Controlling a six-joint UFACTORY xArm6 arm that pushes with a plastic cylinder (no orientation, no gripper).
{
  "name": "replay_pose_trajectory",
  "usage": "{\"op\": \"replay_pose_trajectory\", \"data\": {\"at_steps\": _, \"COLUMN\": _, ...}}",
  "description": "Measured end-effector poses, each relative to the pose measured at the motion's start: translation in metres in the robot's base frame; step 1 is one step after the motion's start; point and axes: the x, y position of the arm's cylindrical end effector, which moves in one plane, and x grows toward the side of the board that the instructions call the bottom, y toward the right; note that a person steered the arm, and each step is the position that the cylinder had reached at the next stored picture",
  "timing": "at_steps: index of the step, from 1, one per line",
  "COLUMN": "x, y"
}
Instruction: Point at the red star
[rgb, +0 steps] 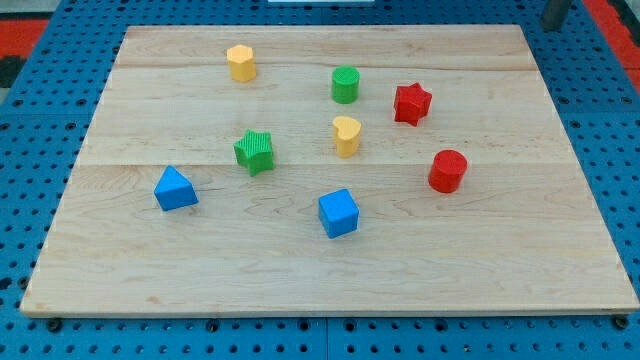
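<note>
A pale wooden desk (330, 270) of glued planks fills most of the view, its grain running left to right, and it rests on a blue perforated base (30, 330) that shows on all sides. A strip of red shows at the view's top corners. At the top right corner a dark grey object (556, 12) is cut off by the edge; whether it belongs to the arm cannot be told. My tip does not show, and the arm's jaws cannot be made out, so nothing can be said of their state.

The red star (412, 103) sits in the upper right part of the desk. Taking it as the landmark: the green cylinder (345, 84) stands to its left and slightly higher, the yellow heart (346, 136) lies left and below, and the red cylinder (448, 171) lies below and a little right. The blue cube (338, 213) is farther below and left. The green star (255, 152) is well to the left, the blue triangular block (175, 189) farther still, and the yellow hexagonal block (241, 62) is far left and higher. No block touches another.
</note>
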Motion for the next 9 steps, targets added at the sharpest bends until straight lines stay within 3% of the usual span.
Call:
{"op": "replay_pose_trajectory", "data": {"at_steps": 3, "x": 0.039, "y": -0.014}}
{"op": "replay_pose_trajectory", "data": {"at_steps": 5, "x": 0.04, "y": -0.014}}
{"op": "replay_pose_trajectory", "data": {"at_steps": 6, "x": 0.055, "y": -0.041}}
{"op": "replay_pose_trajectory", "data": {"at_steps": 7, "x": 0.107, "y": -0.109}}
{"op": "replay_pose_trajectory", "data": {"at_steps": 9, "x": 0.131, "y": -0.163}}
